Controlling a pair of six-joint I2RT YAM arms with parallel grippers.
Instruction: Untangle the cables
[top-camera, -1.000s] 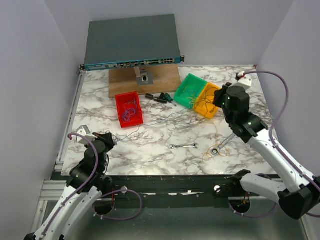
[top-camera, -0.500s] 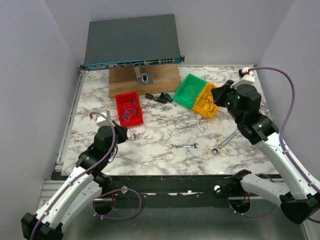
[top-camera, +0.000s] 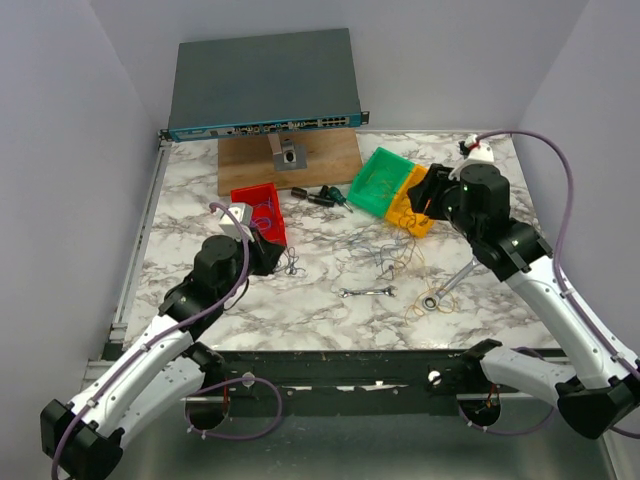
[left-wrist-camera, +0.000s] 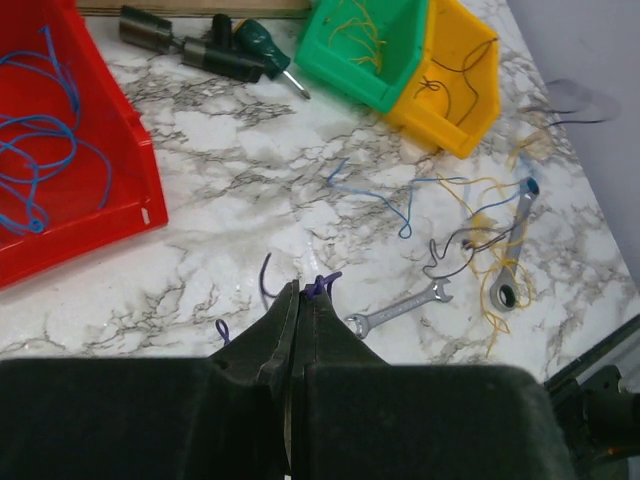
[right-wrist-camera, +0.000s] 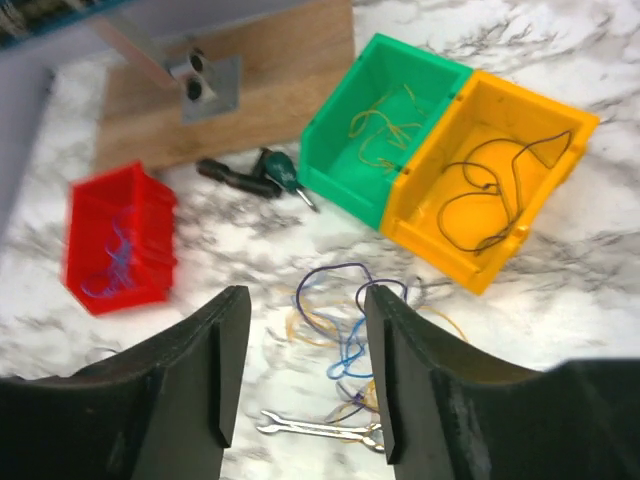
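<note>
Left gripper pinches purple cable; right gripper parted

Marble table, pale lilac walls

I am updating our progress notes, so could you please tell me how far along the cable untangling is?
Done: blue wires lie in the red bin, yellow ones in the green bin, a dark one in the yellow bin. In hand: the left gripper is shut on a purple strand; the right gripper is open, empty. Left: a mixed tangle on the table.
</note>
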